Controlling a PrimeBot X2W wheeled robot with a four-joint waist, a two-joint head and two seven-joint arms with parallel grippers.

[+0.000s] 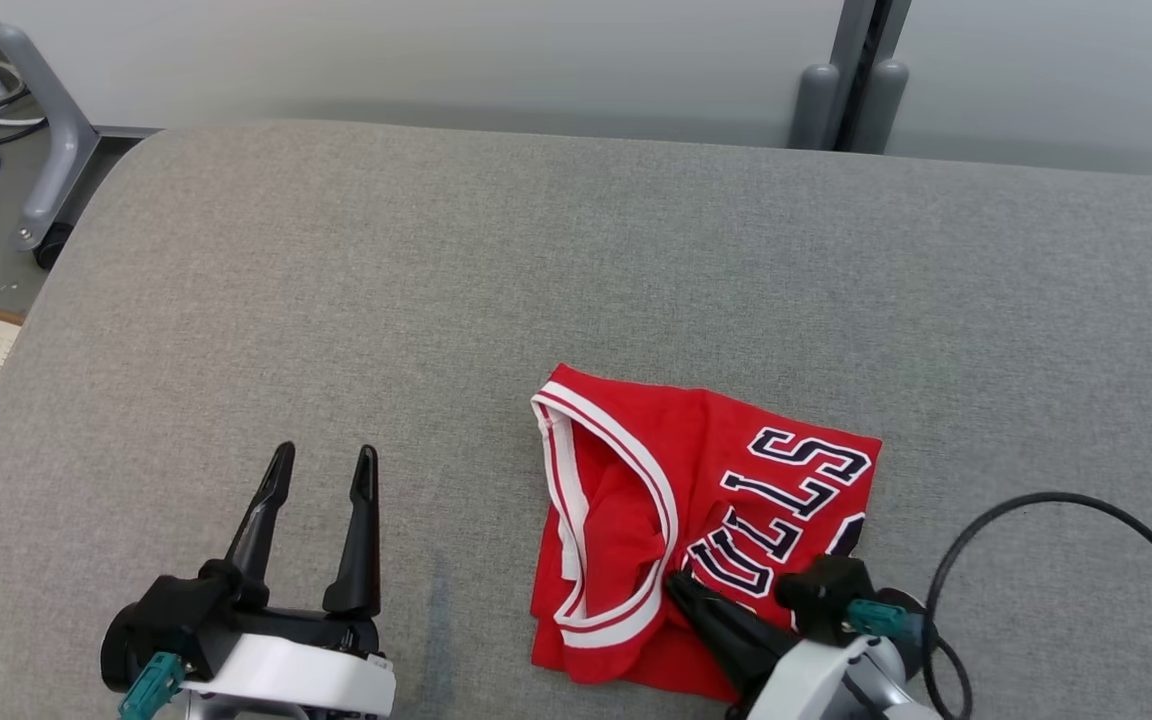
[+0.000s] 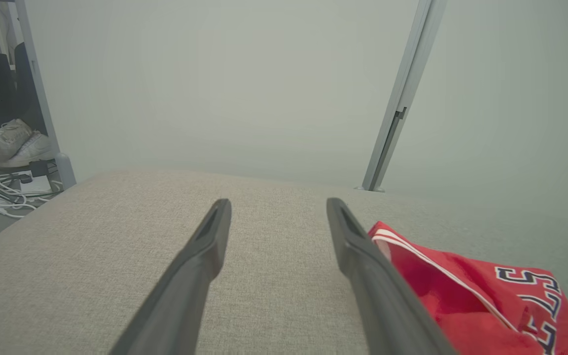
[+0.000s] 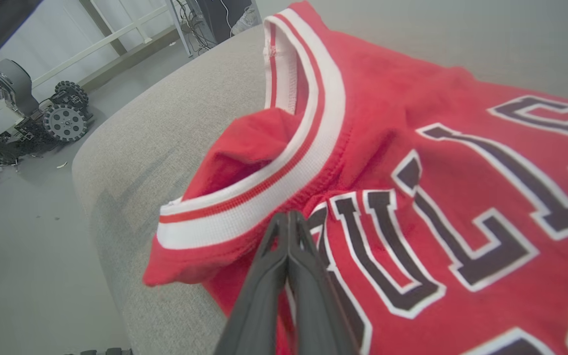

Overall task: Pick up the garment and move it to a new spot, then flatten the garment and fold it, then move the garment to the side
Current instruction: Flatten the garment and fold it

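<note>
Lying folded: one red garment (image 1: pixel 626 500). Two claws: left claw (image 1: pixel 324 462) spread, right claw (image 1: pixel 678 582) pressed together, tips touching garment.

Even, soft light — hazy wrist backgrounds

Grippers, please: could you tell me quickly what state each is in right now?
Left gripper: open, empty.
Right gripper: shut, tips on the jersey; grip cannot be told.

L tool (image 2: pixel 278 202) spread wide, grey pad (image 2: pixel 116 222) beneath, red jersey (image 2: pixel 486 296) at rt
</note>
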